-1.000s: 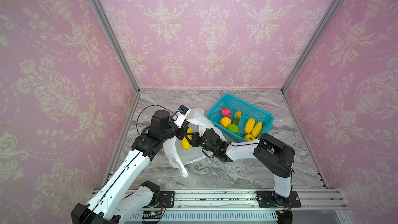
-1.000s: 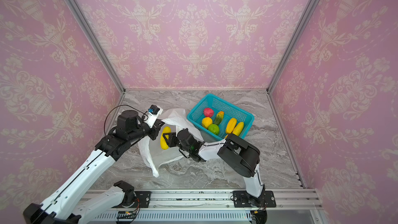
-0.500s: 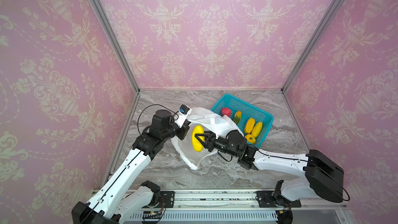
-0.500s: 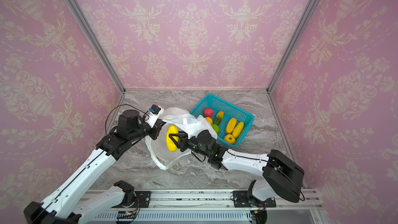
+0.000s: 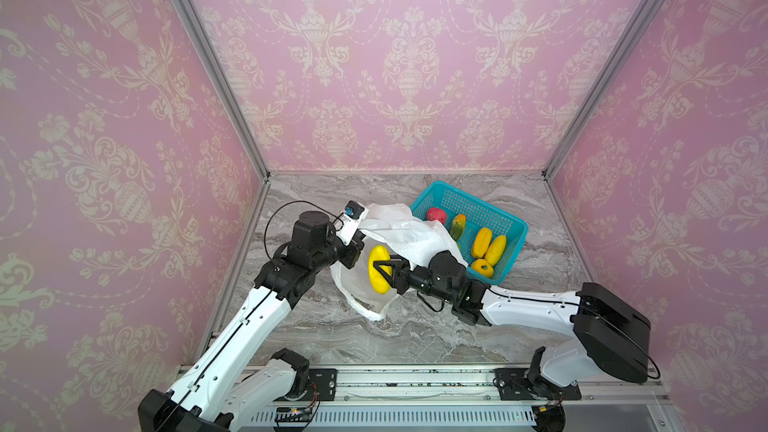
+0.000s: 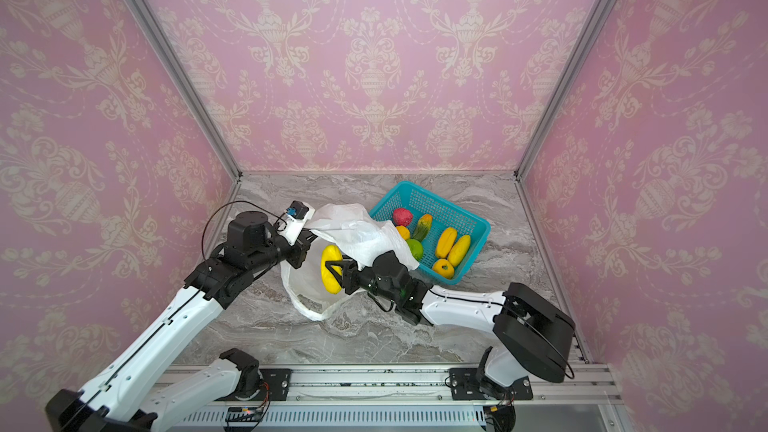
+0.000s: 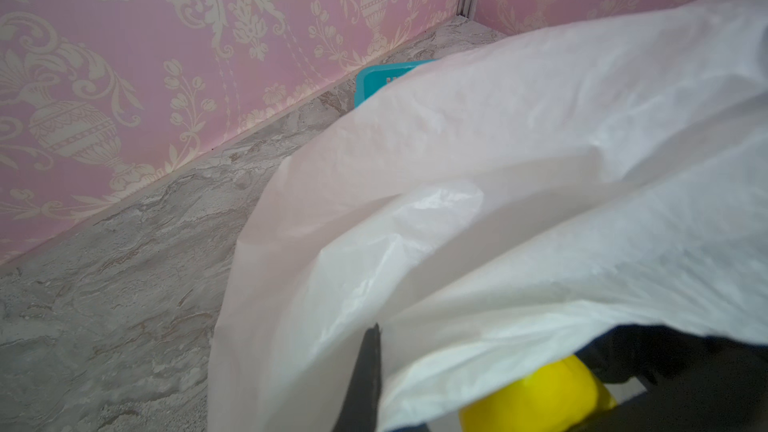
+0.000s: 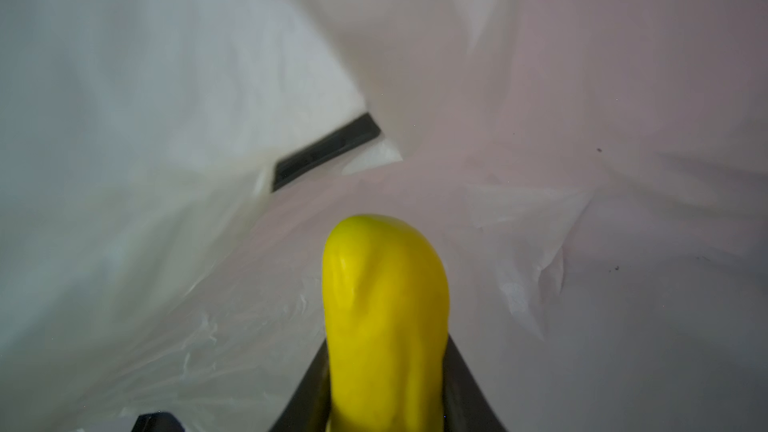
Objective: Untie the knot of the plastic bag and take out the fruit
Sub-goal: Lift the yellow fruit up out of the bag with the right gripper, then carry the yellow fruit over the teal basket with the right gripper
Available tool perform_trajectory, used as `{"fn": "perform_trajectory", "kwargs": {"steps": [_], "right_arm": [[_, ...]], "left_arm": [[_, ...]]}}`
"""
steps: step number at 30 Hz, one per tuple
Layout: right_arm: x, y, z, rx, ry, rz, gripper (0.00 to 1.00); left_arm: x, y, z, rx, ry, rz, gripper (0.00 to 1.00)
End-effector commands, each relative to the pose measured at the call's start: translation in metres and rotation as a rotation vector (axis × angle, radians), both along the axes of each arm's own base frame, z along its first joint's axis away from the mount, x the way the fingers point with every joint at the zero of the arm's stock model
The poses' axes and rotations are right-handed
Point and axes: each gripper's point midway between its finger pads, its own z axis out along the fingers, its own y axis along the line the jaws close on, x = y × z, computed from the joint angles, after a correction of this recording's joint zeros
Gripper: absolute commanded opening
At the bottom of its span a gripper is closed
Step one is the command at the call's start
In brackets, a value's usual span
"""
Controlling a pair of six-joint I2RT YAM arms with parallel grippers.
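1. White, thin and crinkly, the translucent plastic bag (image 5: 415,238) sits mid-way across the grey marble-patterned table (image 5: 332,338). Its mouth gapes towards the front, and a loose loop handle (image 5: 370,309) trails on the stone.
2. One edge of the plastic bag (image 6: 365,238) is lifted off the table. Its far side hides the nearest corner of the teal mesh basket (image 5: 478,206) in both top views.
3. On the left, the left gripper (image 5: 357,249) has its fingers closed, pinching the raised rim. In the left wrist view the plastic bag (image 7: 540,160) drapes over a black finger (image 7: 368,367).
4. From the right, the right gripper (image 5: 381,273) reaches into the open mouth. Its fingers are clamped on either side of a long, smooth yellow fruit (image 5: 376,255), which it holds clear of the table inside the opening.
5. Seen from the right wrist, that yellow fruit (image 8: 386,317) stands between the two black fingers (image 8: 461,388), with white film all around it.
6. The basket (image 6: 444,203) lies towards the back right. It holds:
   - a pink-red round piece (image 5: 436,215)
   - a long green-orange piece (image 5: 458,226)
   - two long yellow pieces (image 5: 482,242) lying side by side
   - a round yellow-orange piece (image 5: 482,268)
   - a green round piece (image 6: 414,248)
   - another yellow one (image 6: 403,232), half hidden by the bag
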Motion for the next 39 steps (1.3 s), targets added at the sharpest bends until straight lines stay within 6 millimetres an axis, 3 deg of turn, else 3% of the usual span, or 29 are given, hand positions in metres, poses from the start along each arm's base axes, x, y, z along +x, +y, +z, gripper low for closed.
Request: {"fn": "perform_trajectory", "kwargs": {"steps": [1, 5, 10, 13, 16, 25, 28, 32, 35, 39], "right_arm": [[0.005, 0.027, 0.001, 0.013, -0.021, 0.024, 0.30], [0.000, 0.061, -0.012, -0.011, 0.000, 0.098, 0.28], [-0.031, 0.084, -0.006, -0.082, -0.100, 0.152, 0.28], [-0.045, 0.081, 0.006, -0.064, -0.154, 0.161, 0.28], [-0.047, 0.061, 0.016, -0.044, -0.187, 0.119, 0.30], [-0.042, -0.020, 0.050, -0.087, -0.265, -0.092, 0.30], [-0.038, -0.060, 0.060, -0.106, -0.294, -0.203, 0.30], [-0.023, -0.130, 0.073, -0.109, -0.289, -0.409, 0.29], [-0.007, -0.188, 0.064, -0.127, -0.227, -0.574, 0.29], [0.010, -0.241, 0.042, -0.140, -0.150, -0.734, 0.34]], "left_arm": [[0.000, 0.008, 0.011, 0.012, -0.039, 0.028, 0.00], [0.000, 0.012, 0.015, 0.016, -0.061, 0.047, 0.00], [0.002, 0.021, 0.017, 0.032, -0.083, 0.096, 0.00], [0.006, 0.028, 0.014, 0.057, -0.073, 0.135, 0.00], [0.010, 0.036, 0.012, 0.084, -0.072, 0.180, 0.00], [0.014, 0.043, 0.009, 0.102, -0.067, 0.219, 0.00], [0.015, 0.045, 0.006, 0.110, -0.062, 0.233, 0.00], [0.021, 0.051, 0.000, 0.123, -0.039, 0.264, 0.00], [0.025, 0.059, -0.003, 0.138, -0.026, 0.301, 0.00], [0.025, 0.063, 0.000, 0.132, -0.040, 0.311, 0.00]]}}
